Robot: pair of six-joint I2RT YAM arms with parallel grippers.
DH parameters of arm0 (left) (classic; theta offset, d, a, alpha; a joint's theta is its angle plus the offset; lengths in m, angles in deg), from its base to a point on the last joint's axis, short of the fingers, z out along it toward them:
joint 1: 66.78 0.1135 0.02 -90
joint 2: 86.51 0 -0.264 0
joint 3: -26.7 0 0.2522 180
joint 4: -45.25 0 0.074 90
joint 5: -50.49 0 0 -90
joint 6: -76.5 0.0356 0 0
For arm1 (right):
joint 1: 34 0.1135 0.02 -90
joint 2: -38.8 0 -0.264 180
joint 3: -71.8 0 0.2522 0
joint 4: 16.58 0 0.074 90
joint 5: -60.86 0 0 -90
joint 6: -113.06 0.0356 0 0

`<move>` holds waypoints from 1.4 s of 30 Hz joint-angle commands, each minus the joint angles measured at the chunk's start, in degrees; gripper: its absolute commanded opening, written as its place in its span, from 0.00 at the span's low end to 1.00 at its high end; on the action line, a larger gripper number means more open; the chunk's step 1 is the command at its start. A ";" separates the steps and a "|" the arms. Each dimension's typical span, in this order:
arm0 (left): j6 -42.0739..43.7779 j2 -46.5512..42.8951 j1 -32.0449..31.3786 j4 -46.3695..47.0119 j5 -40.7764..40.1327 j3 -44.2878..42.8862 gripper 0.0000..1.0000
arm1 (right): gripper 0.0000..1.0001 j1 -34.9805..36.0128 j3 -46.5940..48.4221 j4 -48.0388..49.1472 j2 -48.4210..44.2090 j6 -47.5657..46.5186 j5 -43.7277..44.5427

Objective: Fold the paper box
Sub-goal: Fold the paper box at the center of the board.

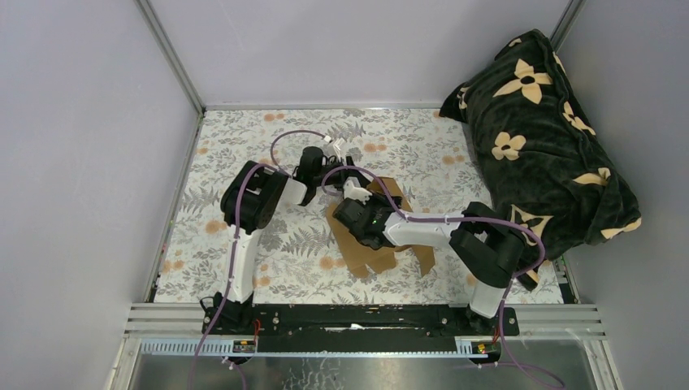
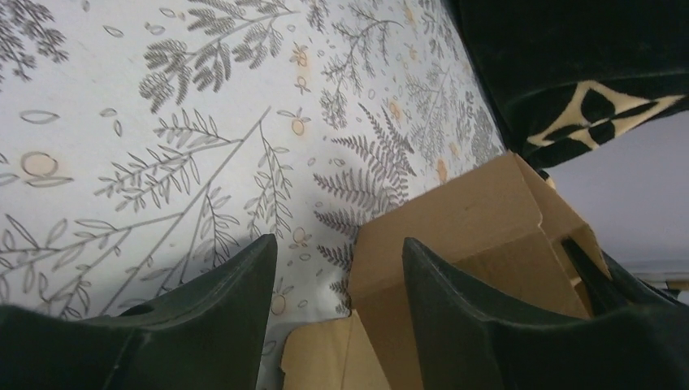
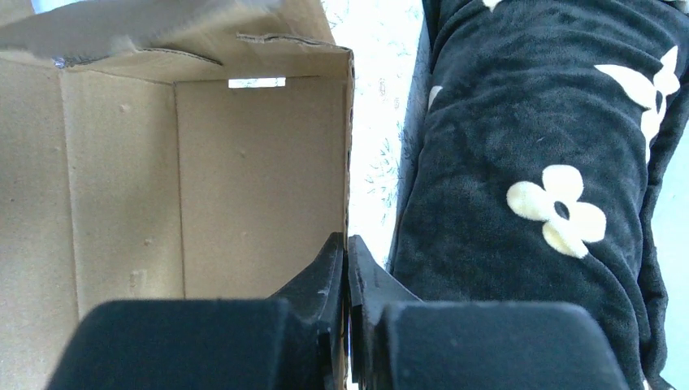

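I find the plain brown cardboard paper box (image 1: 370, 256) half raised at the centre of the overhead view on the fern-printed tablecloth (image 1: 244, 146). My right gripper (image 3: 347, 244) is clenched on a thin wall edge, and my left gripper (image 2: 340, 241) is spread wide and grasping nothing beside the box corner. In my judgement the pinch is slight (no second hold), so a pull could tear the edge or let it slip, and the left finger could shove the corner flat. No brand, label or legible writing shows on the box, the cloth or the black plush blanket with cream flowers (image 1: 544, 138).
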 commanded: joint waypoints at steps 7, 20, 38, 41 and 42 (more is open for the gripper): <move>0.55 -3.97 2.19 16.42 5.56 7.52 0.68 | 0.00 1.76 1.42 3.35 2.12 -2.83 4.00; -4.69 -2.26 2.79 32.17 11.12 12.27 0.72 | 0.00 2.55 1.06 4.14 3.48 -3.40 4.43; -0.79 -2.61 2.75 32.87 9.13 16.30 0.72 | 0.00 4.09 0.24 7.58 5.80 -7.42 5.11; 1.86 -4.23 2.75 30.16 7.96 17.31 0.72 | 0.00 4.62 0.26 8.81 6.48 -9.38 5.47; 2.52 -4.62 2.75 29.42 7.65 17.59 0.72 | 0.00 4.72 0.24 9.07 6.58 -10.00 5.59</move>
